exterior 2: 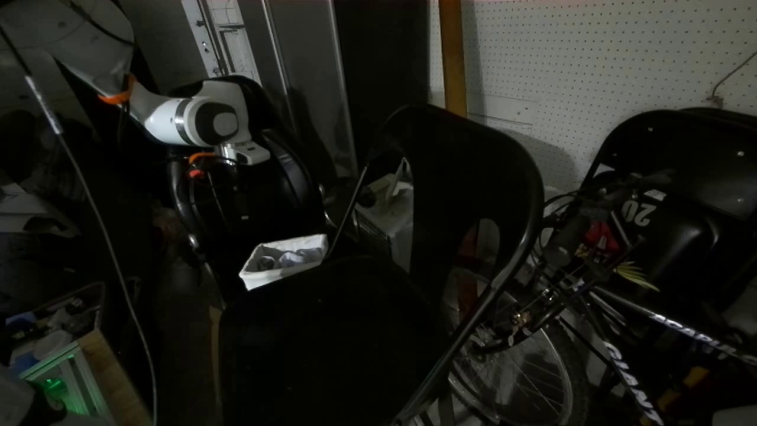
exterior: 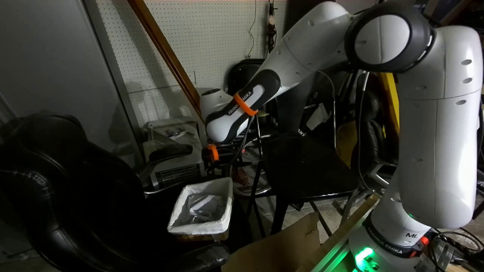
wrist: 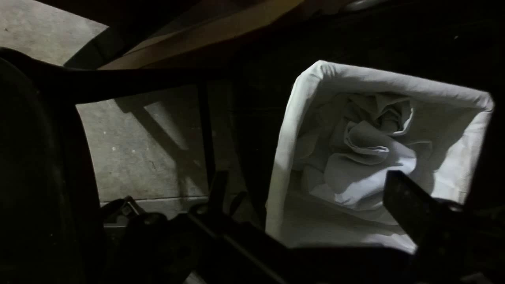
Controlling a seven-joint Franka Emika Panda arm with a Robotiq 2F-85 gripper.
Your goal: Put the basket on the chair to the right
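The white rectangular basket (exterior: 200, 228), lined with pale cloth and with crumpled cloth inside, rests on the seat of the bulky black armchair (exterior: 56, 189). It also shows in an exterior view (exterior 2: 282, 275) and in the wrist view (wrist: 285, 157). The black chair (exterior: 308, 170), with its flat seat bare, stands beside the armchair; it is near the camera in an exterior view (exterior 2: 331, 337). My gripper (exterior: 218, 168) is above and behind the basket, apart from it. In the wrist view the fingers (wrist: 307, 175) are wide apart, one over the basket's inside and one left of its rim.
A heater-like box (exterior: 177, 166) stands behind the armchair. A bicycle (exterior 2: 532, 361) leans beside the chair. A cardboard sheet (exterior: 280, 245) lies between the armchair and the robot base. The armchair's armrests (exterior: 170, 153) rise around the basket.
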